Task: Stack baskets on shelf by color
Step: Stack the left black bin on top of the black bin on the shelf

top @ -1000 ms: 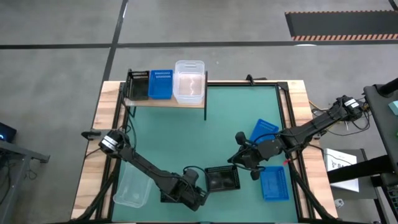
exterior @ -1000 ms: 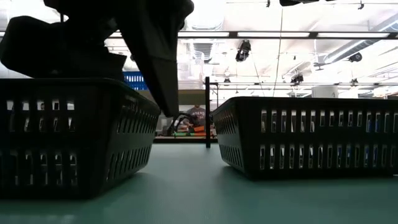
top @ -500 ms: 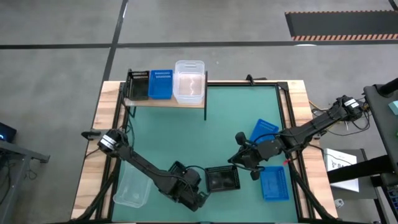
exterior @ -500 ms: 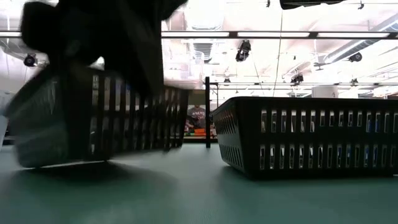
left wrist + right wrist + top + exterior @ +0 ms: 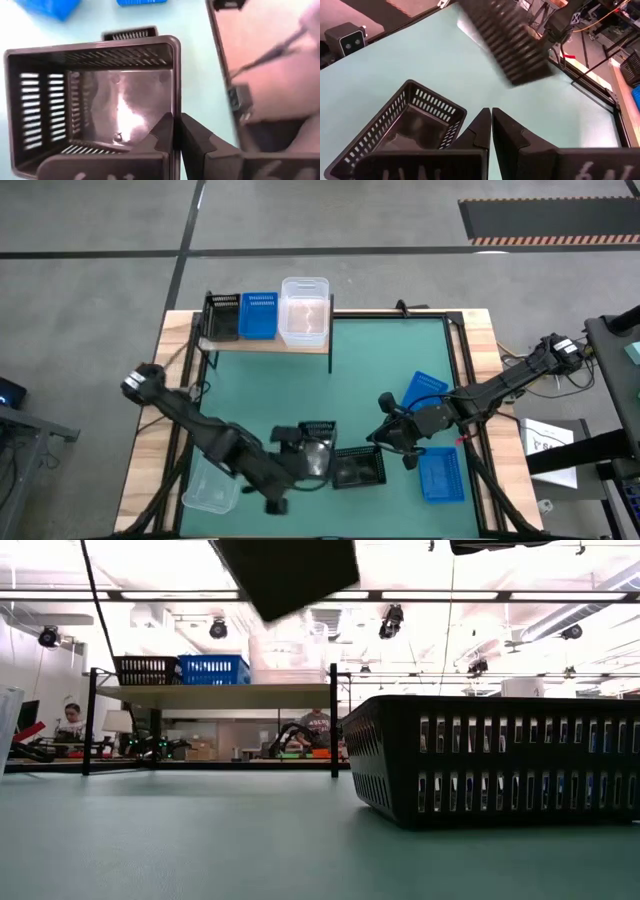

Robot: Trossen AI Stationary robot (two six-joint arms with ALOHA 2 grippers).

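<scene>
My left gripper (image 5: 305,453) is shut on a black mesh basket (image 5: 318,436), which hangs high above the green mat (image 5: 285,570). A second black basket (image 5: 358,469) rests on its base on the mat. My right gripper (image 5: 491,125) is shut and stands by that basket's far right corner; I cannot tell whether it touches it. On the shelf (image 5: 265,343) at the far left stand a black basket (image 5: 222,317), a blue one (image 5: 259,315) and a clear one (image 5: 305,310). My left gripper pinches one side wall of the black basket at its rim (image 5: 174,102), with one finger (image 5: 162,131) inside the basket and the other (image 5: 196,140) outside. The fingers slant down from the table's near left. The basket is lifted clear of the mat and tilted.
Two blue baskets (image 5: 424,388) (image 5: 440,476) lie on the mat at the right. A clear basket (image 5: 212,486) sits at the near left edge, under my left arm. The mat's middle and far right are bare.
My left gripper has shut on the black basket's wall, rolled, and risen toward the table's far edge. The basket, which stood on the mat near the front, first tipped and now hangs clear of it, turned about. My right gripper has kept still.
</scene>
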